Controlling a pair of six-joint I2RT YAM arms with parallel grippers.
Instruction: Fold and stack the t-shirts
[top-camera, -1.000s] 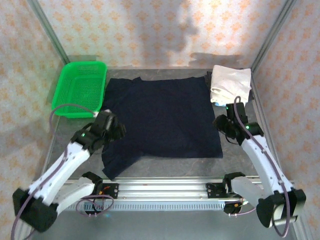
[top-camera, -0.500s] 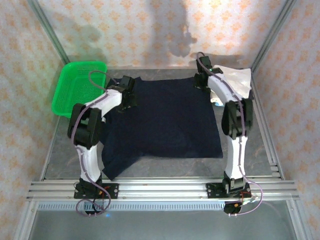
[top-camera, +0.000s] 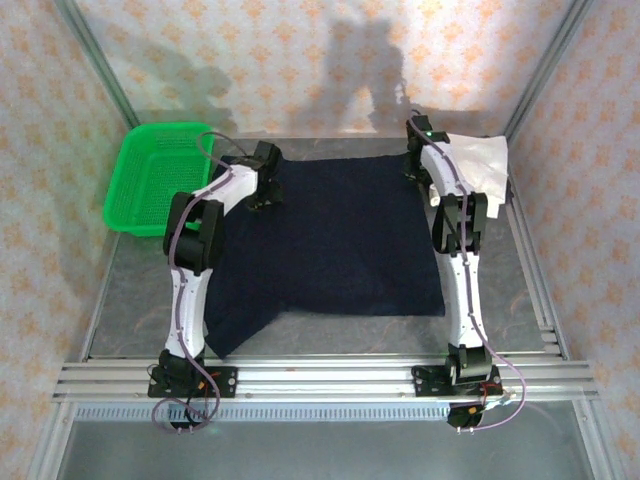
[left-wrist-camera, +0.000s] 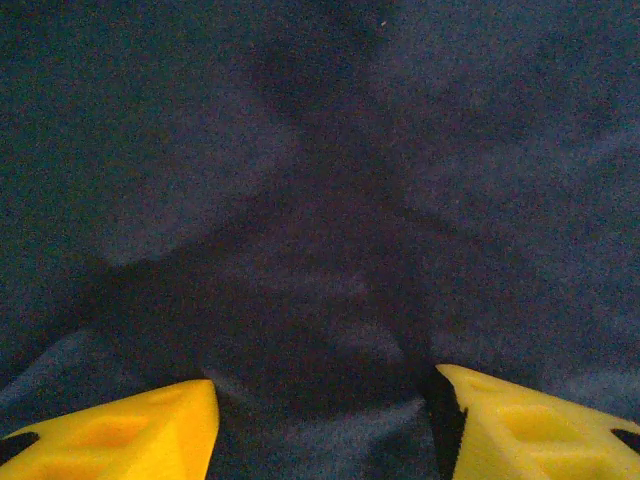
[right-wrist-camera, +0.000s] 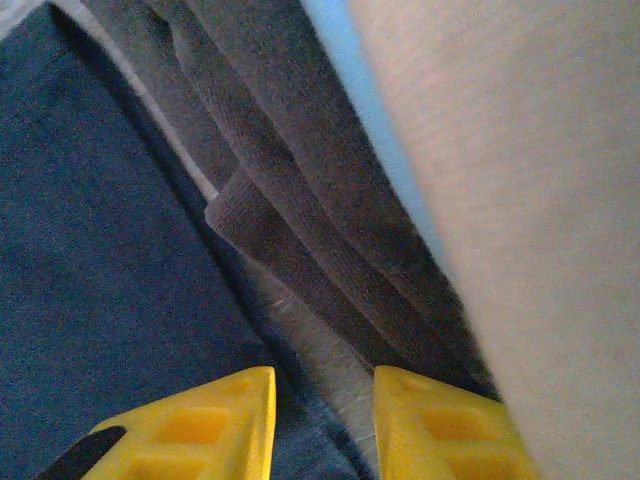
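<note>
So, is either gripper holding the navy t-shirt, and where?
Nothing is held. Both are open: the left gripper over the far left corner of the navy t-shirt, the right gripper at its far right edge.

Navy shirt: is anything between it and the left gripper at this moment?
Nothing visible does. The left gripper is open right above the navy shirt, with bare cloth between its yellow fingers.
</note>
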